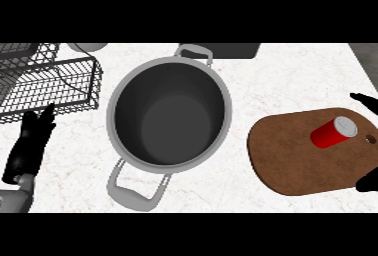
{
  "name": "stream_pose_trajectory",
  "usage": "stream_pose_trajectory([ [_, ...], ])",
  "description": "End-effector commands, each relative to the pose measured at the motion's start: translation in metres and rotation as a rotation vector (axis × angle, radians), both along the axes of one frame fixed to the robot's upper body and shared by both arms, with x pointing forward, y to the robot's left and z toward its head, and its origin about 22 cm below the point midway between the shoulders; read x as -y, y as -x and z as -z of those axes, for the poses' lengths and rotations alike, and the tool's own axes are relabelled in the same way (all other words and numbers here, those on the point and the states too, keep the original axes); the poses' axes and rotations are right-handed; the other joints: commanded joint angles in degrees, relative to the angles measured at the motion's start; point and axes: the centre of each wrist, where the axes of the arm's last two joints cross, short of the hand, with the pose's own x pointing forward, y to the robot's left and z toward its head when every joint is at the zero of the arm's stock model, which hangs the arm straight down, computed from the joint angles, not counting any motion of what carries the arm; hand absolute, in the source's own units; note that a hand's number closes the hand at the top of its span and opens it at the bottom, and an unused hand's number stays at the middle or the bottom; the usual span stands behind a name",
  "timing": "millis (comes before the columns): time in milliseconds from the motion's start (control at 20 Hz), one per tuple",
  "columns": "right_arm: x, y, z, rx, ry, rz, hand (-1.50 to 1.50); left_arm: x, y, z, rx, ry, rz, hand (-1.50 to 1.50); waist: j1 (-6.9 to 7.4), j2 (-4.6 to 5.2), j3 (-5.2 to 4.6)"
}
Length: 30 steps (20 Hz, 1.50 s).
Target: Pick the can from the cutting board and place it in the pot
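Pale counter (295, 75): cutting board (295, 167) bears a silver-topped red can (332, 133).

Counter (295, 75): white marble.
Centre: grey two-handled pot (170, 120).
Right: brown cutting board (295, 162).
Upper left: black wire rack (52, 85).

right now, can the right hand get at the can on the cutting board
Probably yes. The right hand shows at the view's right edge, beside the cutting board, and the can lies near that edge with nothing between them.

can (334, 132) on cutting board (310, 160) | pot (169, 117) left of board | wire rack (48, 80) far left
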Motion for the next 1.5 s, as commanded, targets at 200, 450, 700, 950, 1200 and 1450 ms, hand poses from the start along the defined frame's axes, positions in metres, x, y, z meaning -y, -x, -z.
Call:
stream_pose_trajectory([
  [200,0.017,-0.021,0.033,-0.052,0.027,0.017,-1.5,0.002,0.001,0.002,0.013,-0.002,-0.003,0.0,0.04,0.04,0.03],
  [450,0.016,-0.022,0.07,-0.035,0.026,0.005,-1.5,-0.017,0.012,-0.009,0.006,-0.011,0.006,0.0,0.14,0.01,0.04],
  [700,-0.001,-0.018,0.085,-0.002,0.033,0.013,-1.5,0.003,0.003,0.01,0.0,-0.021,0.006,0.0,-0.24,-0.02,0.02],
  [950,0.005,-0.05,0.058,-0.06,0.064,0.04,-1.5,-0.02,-0.005,-0.005,0.019,-0.001,0.0,0.0,0.03,0.03,0.0],
  [1200,0.006,-0.046,0.082,-0.09,0.04,0.053,-1.5,0.004,0.008,-0.008,0.005,0.004,-0.016,0.0,0.04,-0.06,0.03],
  [1450,0.008,-0.05,0.099,-0.113,0.034,0.041,-1.5,0.0,-0.002,-0.001,-0.007,-0.015,-0.009,0.0,-0.1,-0.02,0.02],
])
